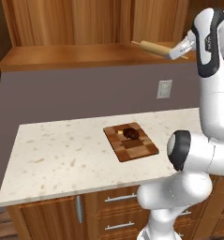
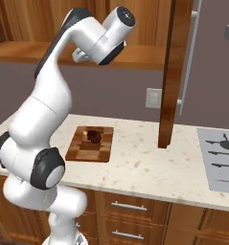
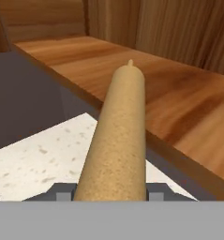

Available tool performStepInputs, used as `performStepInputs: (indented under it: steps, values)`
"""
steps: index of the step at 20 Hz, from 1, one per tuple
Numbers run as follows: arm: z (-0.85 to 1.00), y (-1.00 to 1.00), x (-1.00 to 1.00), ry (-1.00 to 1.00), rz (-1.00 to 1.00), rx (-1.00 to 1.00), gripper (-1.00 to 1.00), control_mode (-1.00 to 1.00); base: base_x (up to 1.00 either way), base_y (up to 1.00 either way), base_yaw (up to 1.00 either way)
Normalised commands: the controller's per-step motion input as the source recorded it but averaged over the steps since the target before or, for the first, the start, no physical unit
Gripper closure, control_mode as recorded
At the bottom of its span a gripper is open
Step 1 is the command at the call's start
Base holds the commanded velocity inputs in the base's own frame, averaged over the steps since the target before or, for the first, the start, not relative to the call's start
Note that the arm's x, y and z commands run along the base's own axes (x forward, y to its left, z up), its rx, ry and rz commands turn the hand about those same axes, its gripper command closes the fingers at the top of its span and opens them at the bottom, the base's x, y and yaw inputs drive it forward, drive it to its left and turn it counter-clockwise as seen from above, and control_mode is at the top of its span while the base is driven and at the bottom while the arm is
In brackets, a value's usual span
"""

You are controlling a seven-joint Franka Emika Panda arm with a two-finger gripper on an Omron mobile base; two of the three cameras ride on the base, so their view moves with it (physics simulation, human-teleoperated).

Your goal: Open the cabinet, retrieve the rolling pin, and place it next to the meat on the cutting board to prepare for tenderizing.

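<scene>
The light-tan rolling pin point(image 3: 117, 136) runs lengthwise away from the hand, its far handle tip pointing over the cabinet shelf point(image 3: 179, 98). My gripper point(image 3: 108, 194) is shut on its near end, with a finger on each side. From the left base view, the gripper point(image 1: 175, 52) holds the rolling pin point(image 1: 155, 48) just above the front edge of the open cabinet's floor point(image 1: 85, 56). The cabinet door point(image 2: 172, 72) stands swung out over the counter. Below, the checkered cutting board point(image 1: 130, 141) point(image 2: 90, 143) lies on the counter with the dark meat point(image 1: 130, 133) point(image 2: 93, 136) on its far part.
A tiny pale yellow piece point(image 1: 120, 132) lies beside the meat. A wall outlet point(image 1: 164, 88) sits on the grey backsplash. A stovetop point(image 2: 221, 160) is at the counter's right. Drawers point(image 1: 120, 198) with horizontal handles run beneath the speckled counter point(image 1: 62, 150).
</scene>
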Motion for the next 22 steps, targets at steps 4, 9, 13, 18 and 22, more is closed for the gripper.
performStepInputs:
  steps: [4, 9, 13, 18, 22]
  values:
    - [-0.19, 0.24, -1.0, -0.05, 0.07, 0.0, 1.0, -1.0, 0.0, 0.0, 0.0]
    - [-0.31, 0.22, -1.0, -0.04, 0.09, -0.01, 1.0, -1.0, 0.0, 0.0, 0.0]
    - [-0.48, 0.24, -0.81, 0.0, 0.14, -0.04, 1.0, -1.0, 0.0, 0.0, 0.0]
    - [-0.63, 0.13, -0.24, -0.06, 0.16, -0.05, 1.0, -1.0, 0.0, 0.0, 0.0]
    - [-0.65, 0.12, -0.02, -0.04, 0.14, -0.07, 1.0, -1.0, 0.0, 0.0, 0.0]
